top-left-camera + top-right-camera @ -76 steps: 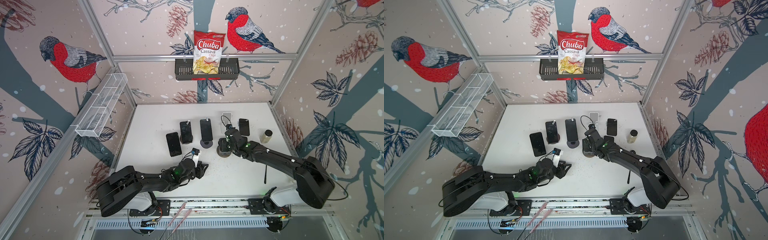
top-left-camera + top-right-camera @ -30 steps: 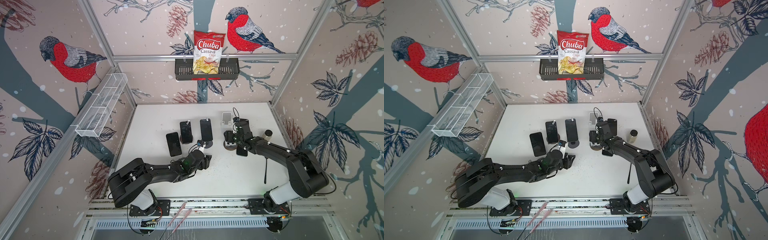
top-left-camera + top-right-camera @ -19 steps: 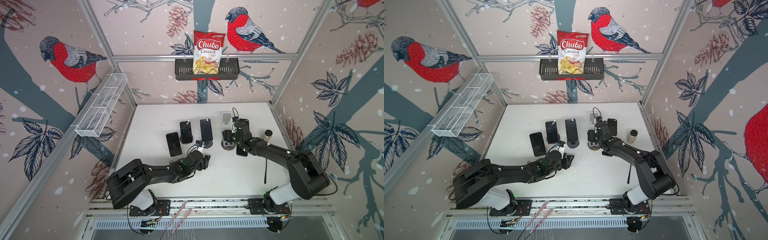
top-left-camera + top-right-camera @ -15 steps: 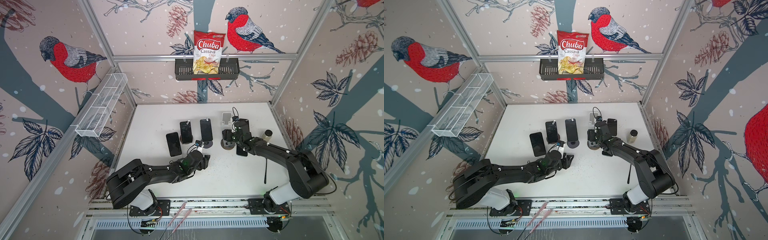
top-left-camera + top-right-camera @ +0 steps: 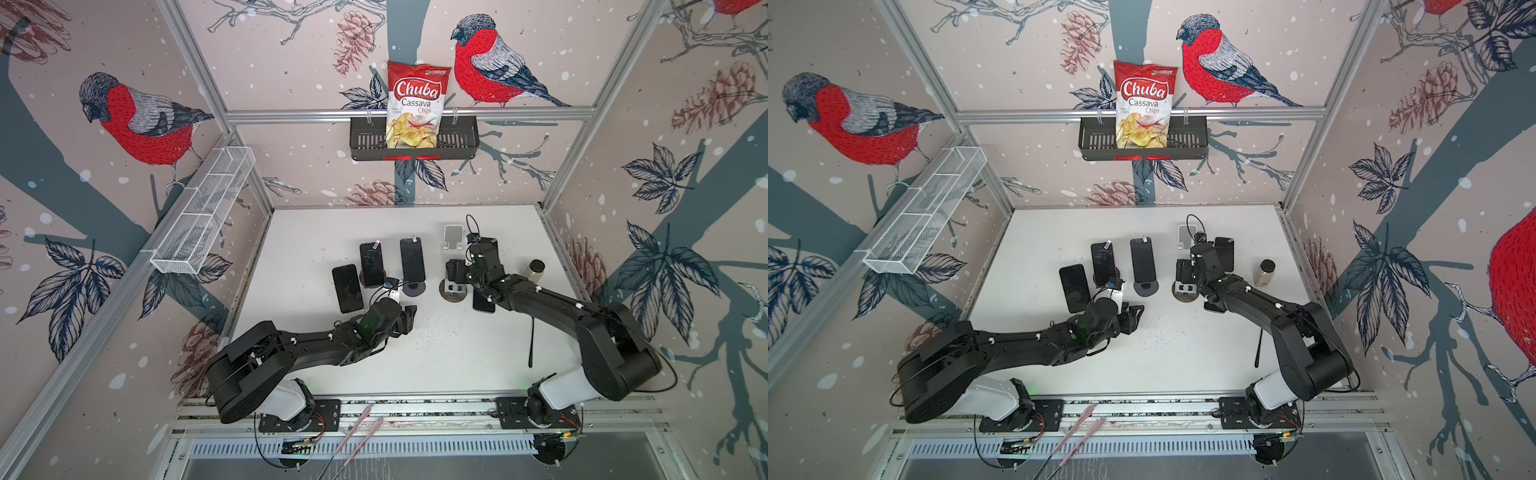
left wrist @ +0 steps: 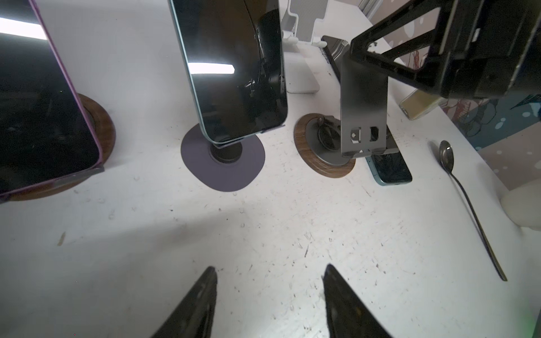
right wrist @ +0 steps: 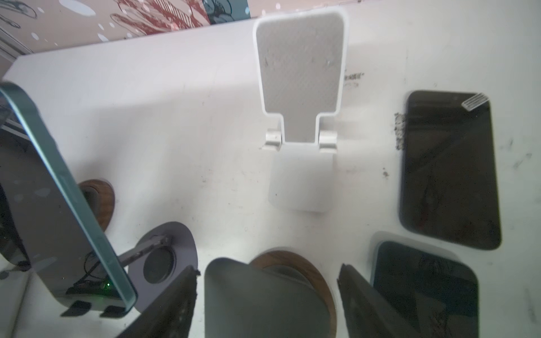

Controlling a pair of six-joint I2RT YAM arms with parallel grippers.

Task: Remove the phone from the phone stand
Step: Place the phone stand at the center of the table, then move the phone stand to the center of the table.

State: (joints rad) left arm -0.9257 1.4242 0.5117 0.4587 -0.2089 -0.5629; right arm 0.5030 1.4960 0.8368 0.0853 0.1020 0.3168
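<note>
Room: bird-print walls (image 5: 145, 124) are closing in three sides, leaving little swing room.
Table (image 5: 436, 353): white, flat and scuffed, carrying grit and a crowd of phones and stands.
Left gripper (image 6: 270, 267): hovering low over bare table, fingers spread, holding nothing, facing the teal phone (image 6: 237, 73).
Right gripper (image 7: 266, 272): fingers spread either side of the grey stand (image 6: 363, 117), gripping nothing.
Grey stand: standing empty on its wooden disc.
Cracked phone (image 6: 390, 169): lying flat, screen up, just beside that disc; seemingly already removed.
Handling: probably rigid, slick, light and fragile; pinching the long edges is looking safest.
</note>
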